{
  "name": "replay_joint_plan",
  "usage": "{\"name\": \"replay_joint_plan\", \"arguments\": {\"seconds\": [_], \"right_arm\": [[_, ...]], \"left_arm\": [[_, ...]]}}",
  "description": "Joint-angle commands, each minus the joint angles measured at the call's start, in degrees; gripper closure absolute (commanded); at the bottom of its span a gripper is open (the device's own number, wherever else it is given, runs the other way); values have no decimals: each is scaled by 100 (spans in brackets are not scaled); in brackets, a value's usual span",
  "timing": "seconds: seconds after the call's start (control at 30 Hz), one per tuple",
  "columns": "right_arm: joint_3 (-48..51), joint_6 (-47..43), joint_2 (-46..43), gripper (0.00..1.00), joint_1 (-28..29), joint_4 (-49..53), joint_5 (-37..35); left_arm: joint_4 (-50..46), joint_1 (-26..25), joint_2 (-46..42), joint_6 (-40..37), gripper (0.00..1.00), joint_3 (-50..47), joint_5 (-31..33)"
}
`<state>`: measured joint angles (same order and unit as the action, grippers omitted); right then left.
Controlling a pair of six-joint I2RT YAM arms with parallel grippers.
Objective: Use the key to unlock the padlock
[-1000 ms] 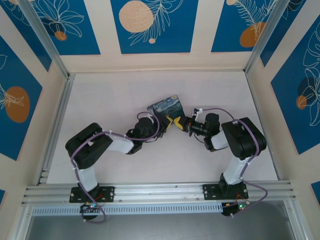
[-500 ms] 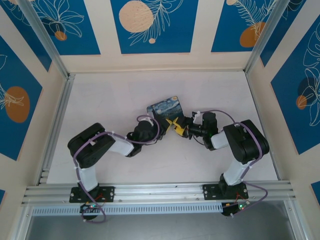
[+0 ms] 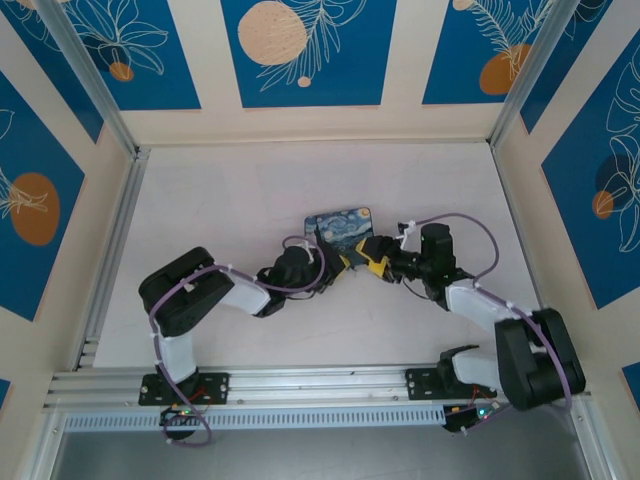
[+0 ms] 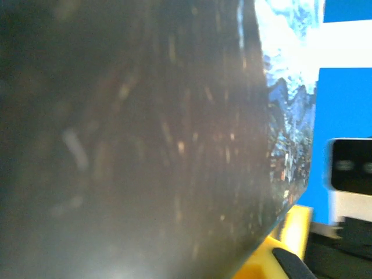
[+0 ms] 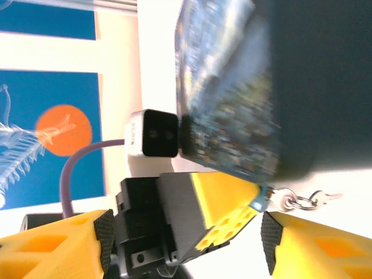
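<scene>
**Padlock** (image 5: 263,200): tiny lock with a bluish body, partly hidden. In the right wrist view it sits at the lower corner of the painted box, just beside a yellow fingertip of the left tool.

**Rings** (image 5: 296,201): two small silver split rings, linked in a row from the padlock outward.

**Key** (image 5: 330,196): thin small metal sliver at the far end of the rings, apart from the padlock body and seen against the pale bench.

**Box** (image 3: 345,224): flat, dark blue, printed with a swirly starry-night painting. It is at mid-bench in the top view, tilted in the right wrist view and blurred in both wrist views.

**Left tool** (image 3: 338,262): black body with yellow fingers nearly closed at the box's near edge. Something thin is held between them.

**Right tool** (image 3: 377,265): its yellow fingers (image 5: 52,247) are spread wide and pinch nothing. It faces the left tool and the padlock from the right.

**Bench** (image 3: 230,200): pale and matte.

**Walls** (image 3: 300,50): cream, with blue panels bearing orange discs and white leaf drawings.
</scene>
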<state>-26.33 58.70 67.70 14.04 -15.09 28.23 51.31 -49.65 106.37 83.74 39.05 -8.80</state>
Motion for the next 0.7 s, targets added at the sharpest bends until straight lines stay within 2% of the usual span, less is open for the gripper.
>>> {"name": "replay_joint_plan", "arguments": {"seconds": [0.0, 0.17, 0.27, 0.37, 0.53, 0.67], "right_arm": [[-489, -1642, -269, 33, 126, 2103, -693], [-815, -3007, -287, 46, 790, 2746, -1724], [-923, -3484, -251, 55, 1264, 2913, -2330], [-949, -3718, -170, 57, 1566, 3019, -2939], [-926, -3918, -63, 61, 1744, 3003, -3396], [-989, -4041, 107, 65, 2103, 2982, -3761]], "left_arm": [[-389, 60, 12, -214, 100, 212, -358], [-1026, 103, -65, -337, 100, 474, -743], [-1468, 135, -176, -450, 100, 624, -914], [-1848, 184, -308, -530, 100, 729, -1062], [-2310, 261, -439, -657, 100, 883, -1303], [-2447, 306, -450, -634, 100, 979, -1508]]}}
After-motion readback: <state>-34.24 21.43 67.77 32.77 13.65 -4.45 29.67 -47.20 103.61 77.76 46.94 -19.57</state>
